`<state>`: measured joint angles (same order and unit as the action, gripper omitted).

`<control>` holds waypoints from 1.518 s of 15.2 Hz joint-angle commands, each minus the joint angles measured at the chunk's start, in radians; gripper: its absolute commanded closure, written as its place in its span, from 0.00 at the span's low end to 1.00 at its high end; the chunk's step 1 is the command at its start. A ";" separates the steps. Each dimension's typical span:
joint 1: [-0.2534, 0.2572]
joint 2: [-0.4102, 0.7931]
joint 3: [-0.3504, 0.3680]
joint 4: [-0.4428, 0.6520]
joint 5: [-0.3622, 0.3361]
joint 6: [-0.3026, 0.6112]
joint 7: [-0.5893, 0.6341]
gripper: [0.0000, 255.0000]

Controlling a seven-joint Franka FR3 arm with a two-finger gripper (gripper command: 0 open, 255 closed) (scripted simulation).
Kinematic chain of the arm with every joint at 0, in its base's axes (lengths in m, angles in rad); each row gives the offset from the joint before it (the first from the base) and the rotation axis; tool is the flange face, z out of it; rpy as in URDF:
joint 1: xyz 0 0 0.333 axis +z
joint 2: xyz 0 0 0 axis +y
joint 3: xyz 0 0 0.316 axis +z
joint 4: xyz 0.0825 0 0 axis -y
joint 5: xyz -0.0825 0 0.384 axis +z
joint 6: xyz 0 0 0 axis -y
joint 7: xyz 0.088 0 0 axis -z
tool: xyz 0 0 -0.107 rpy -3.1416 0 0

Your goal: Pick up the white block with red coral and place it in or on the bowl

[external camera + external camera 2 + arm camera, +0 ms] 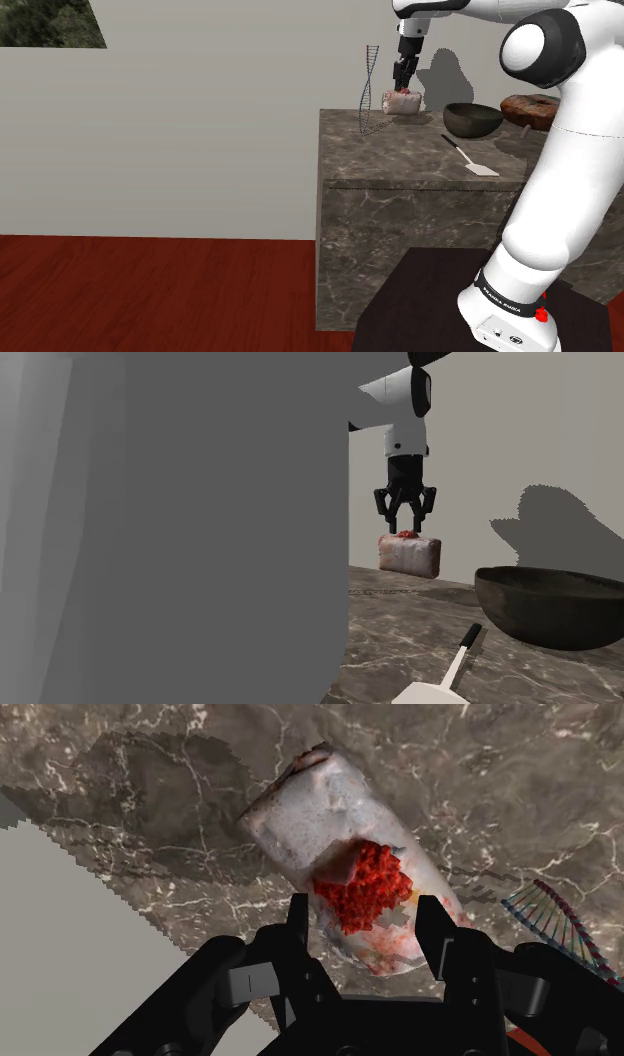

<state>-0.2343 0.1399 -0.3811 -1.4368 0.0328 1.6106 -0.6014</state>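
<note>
The likeliest failure is a skewed grasp. In the wrist view the white block [330, 814] lies at a slant to the line between the two fingers [298, 919], so it may twist round between them instead of staying clamped. The lumpy red coral [362, 886] on top is another worry: pads gripping that bump, and not the flat sides, could slip off during the carry. In my judgement the hand also sits high, so the grip catches only the top of the block.

The carry has its own hazards. The dark bowl [472, 120] has a raised rim, and a low pass could knock the block against it. A wire helix model [370, 85] stands on the far side of the block from the bowl, and a white spatula with a black handle [472, 160] lies on the marble counter [400, 150] in front of the bowl, so a dropped block could land on either.

The gripper [405, 527] is partly closed and holds the block by the coral. The block appears to hang just above the counter, to the bowl's left in the shoulder view and further back towards the wall. It is directly beneath the hand, with the fingertips at about its top, either side of the coral, which they grip
</note>
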 commanded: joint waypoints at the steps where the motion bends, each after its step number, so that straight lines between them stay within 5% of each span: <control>1: -0.003 0.009 -0.001 0.040 0.004 -0.031 -0.003 1.00; 13: -0.040 0.109 -0.011 0.343 0.046 -0.240 -0.024 1.00; 21: -0.111 0.252 -0.014 0.672 0.111 -0.432 -0.040 1.00; 23: -0.112 0.185 -0.026 0.584 0.088 -0.410 -0.073 1.00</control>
<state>-0.3466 0.3551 -0.4015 -0.8137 0.1314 1.1913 -0.6604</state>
